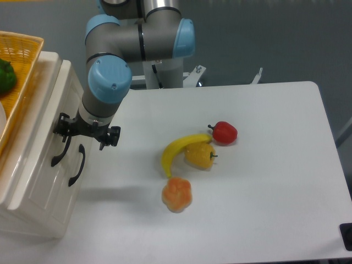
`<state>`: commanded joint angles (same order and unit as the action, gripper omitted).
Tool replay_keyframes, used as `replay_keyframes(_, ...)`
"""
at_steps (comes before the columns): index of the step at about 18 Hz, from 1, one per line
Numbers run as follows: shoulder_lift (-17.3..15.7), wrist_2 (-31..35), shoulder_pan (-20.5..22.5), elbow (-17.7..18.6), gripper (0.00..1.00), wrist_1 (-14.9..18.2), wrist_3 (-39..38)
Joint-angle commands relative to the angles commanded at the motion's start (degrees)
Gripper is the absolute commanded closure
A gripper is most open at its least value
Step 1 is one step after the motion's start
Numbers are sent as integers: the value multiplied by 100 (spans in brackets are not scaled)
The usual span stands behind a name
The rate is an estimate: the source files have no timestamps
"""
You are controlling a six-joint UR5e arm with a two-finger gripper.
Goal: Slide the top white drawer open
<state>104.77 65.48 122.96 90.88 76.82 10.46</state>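
The white drawer unit stands at the left edge of the table, its front facing right. The top white drawer (38, 165) is the strip of the front nearer the unit's top, with a curved black handle (58, 157). The lower drawer's handle (77, 166) lies just to its right. My gripper (87, 135) hangs right in front of the drawer fronts, over the far ends of both handles. Its black fingers (62, 127) look spread apart, with nothing held. The fingertips are partly hidden under the wrist. The top drawer looks closed.
A yellow wicker basket (22, 49) with a green vegetable (5, 74) sits on top of the unit. On the table lie a banana (179, 151), a yellow pepper (200, 156), a red pepper (223, 132) and an orange pepper (177, 193).
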Motion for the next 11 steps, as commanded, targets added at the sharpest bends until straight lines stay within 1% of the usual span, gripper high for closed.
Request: replay_keyframes(11, 35, 35, 0, 18, 0, -9, 0)
